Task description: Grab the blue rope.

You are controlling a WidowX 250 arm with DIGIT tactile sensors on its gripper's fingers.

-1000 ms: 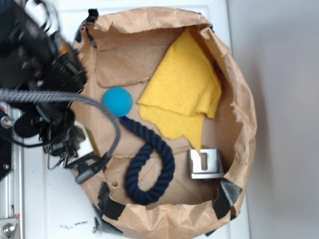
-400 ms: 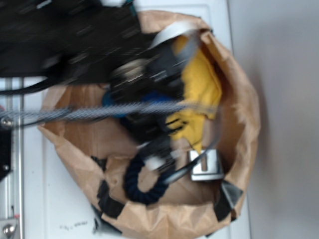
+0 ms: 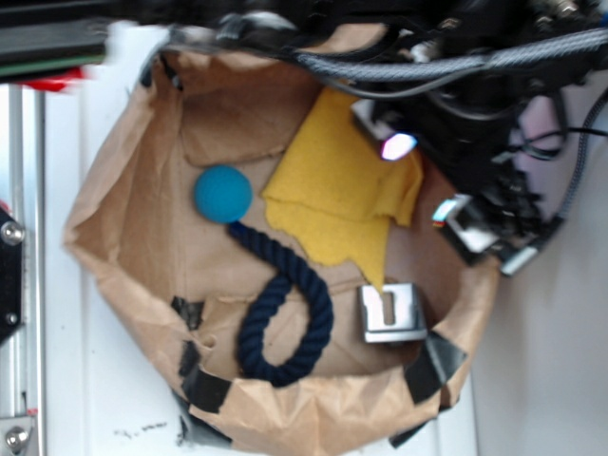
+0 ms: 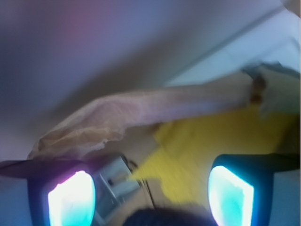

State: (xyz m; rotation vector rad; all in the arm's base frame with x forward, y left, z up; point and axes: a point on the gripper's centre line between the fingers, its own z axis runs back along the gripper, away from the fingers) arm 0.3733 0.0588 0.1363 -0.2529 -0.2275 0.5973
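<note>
Wrist view: gripper (image 4: 150,190) spread wide, empty; blue rope (image 3: 282,313) untouched in paper bag (image 3: 123,256).

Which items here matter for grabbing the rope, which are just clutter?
Job:
- thick dark navy twisted rope, curled like a hook
- black robot gripper, jaws apart

Clutter:
- light blue round ball
- yellow cloth
- small grey metal block
- brown paper bag holding them

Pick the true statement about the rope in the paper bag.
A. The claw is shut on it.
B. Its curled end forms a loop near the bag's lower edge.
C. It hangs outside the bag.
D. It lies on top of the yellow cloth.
B: the rope curls into a loop low in the bag, away from the claw.
</note>
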